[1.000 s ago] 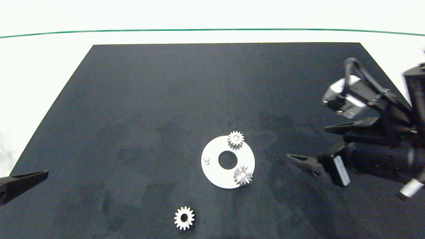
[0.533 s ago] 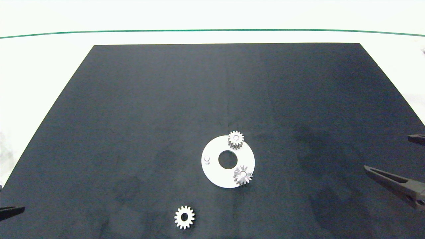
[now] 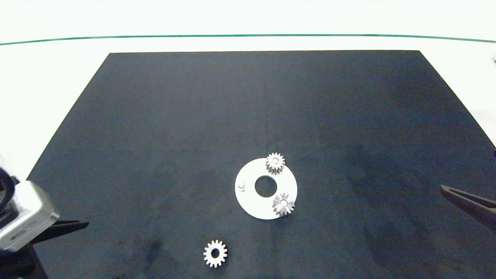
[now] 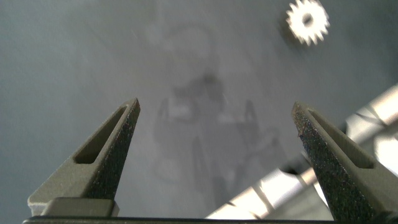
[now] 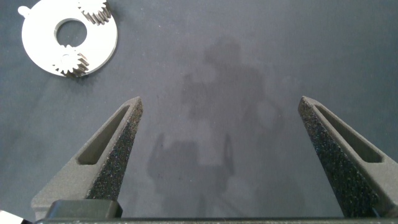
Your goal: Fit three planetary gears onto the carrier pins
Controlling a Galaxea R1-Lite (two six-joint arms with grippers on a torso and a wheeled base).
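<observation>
A flat white round plate (image 3: 252, 205) with a large centre hole lies on the black mat. Two planetary gears sit on its carrier pins: one at the far side (image 3: 275, 163) and one at the near right (image 3: 283, 204). A bare carrier pin (image 3: 241, 186) stands at the plate's left. A third planetary gear (image 3: 215, 253) lies loose on the mat near the front edge; it also shows in the left wrist view (image 4: 308, 20). My left gripper (image 4: 216, 112) is open at the front left, apart from that gear. My right gripper (image 5: 221, 107) is open at the right edge, away from the plate (image 5: 43, 46).
The black mat (image 3: 193, 116) covers most of the white table, with a green line (image 3: 248, 35) across the far side. The left arm's wrist camera housing (image 3: 23, 217) shows at the front left corner.
The right arm has pulled back to the right edge of the head view. The left arm first drew back, then came forward again at the front left, its camera housing now showing.
</observation>
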